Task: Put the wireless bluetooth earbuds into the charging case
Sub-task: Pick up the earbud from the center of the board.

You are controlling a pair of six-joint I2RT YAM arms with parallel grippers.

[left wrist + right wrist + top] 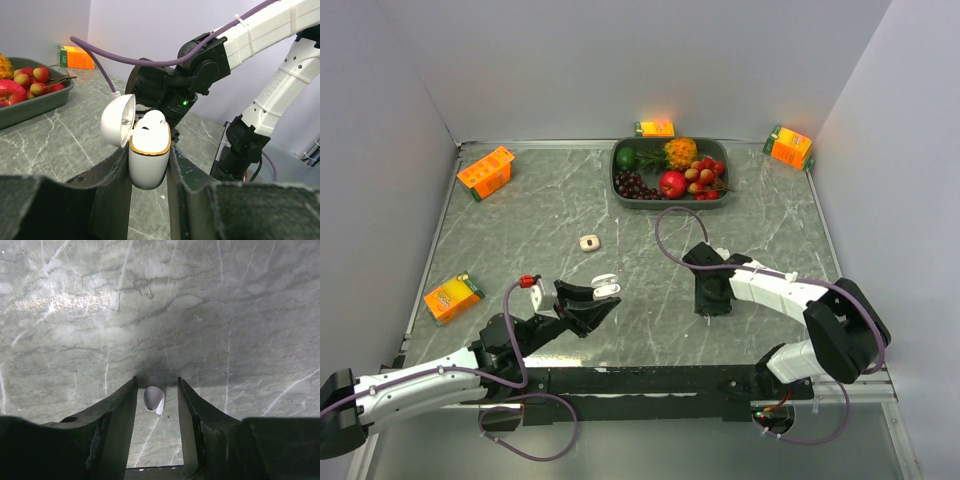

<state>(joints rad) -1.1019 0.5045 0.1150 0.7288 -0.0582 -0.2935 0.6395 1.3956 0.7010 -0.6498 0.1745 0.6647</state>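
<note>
While the charging case is clamped, lid open, in the left gripper, one earbud is already seated.
The other earbud lies on the table between the parted jaws of the right gripper; a centred, gentle closure is advised. Lettering on the orange cartons cannot be read.

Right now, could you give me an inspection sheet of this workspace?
Surface: grey marble-patterned table, flat.
Job's things: charging case with its lid open and the first earbud sitting inside; second earbud lying on the table.
Clutter: four orange cartons, fruit tray, small beige item.
Grippers: left gripper shut on the charging case; right gripper open, a finger on either side of the second earbud.
Cables: purple cables loop along both arms.
Surroundings: plain grey walls; nothing else seen.
</note>
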